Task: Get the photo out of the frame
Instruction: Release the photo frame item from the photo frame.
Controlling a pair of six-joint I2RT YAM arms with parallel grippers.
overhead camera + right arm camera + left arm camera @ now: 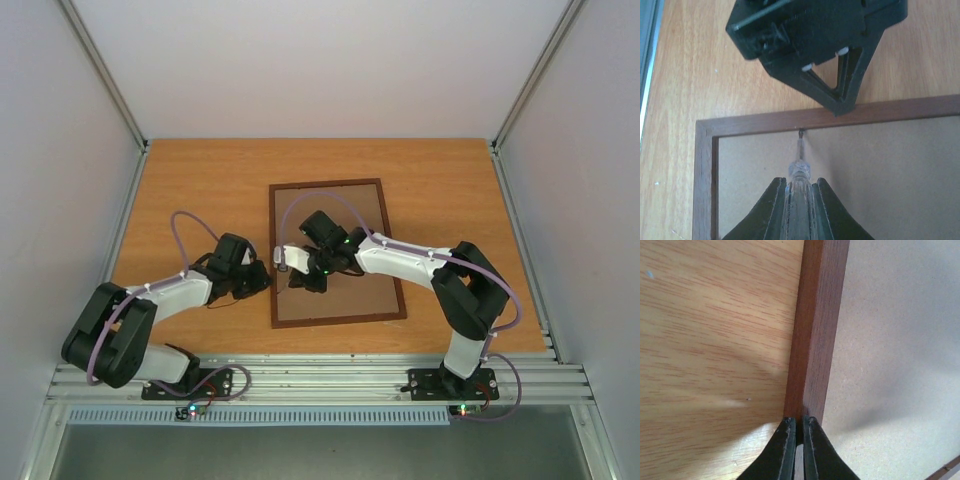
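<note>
The frame (325, 184) lies face down on the wooden table, its plain brown back (345, 295) up. The photo is hidden. My right gripper (303, 268) is shut on a clear-handled screwdriver (799, 172). The screwdriver's tip touches a small dark tab (800, 133) at the inner edge of the frame's left rail (765, 121). My left gripper (799, 422) is shut, its tips resting on that same rail (817, 325). It also shows in the right wrist view (842, 106), standing on the rail just beyond the tab.
The wooden table (200, 190) lies all around the frame. White walls with metal posts (105, 70) close in the left, right and far sides. A metal rail (320, 375) carries both arm bases along the near edge.
</note>
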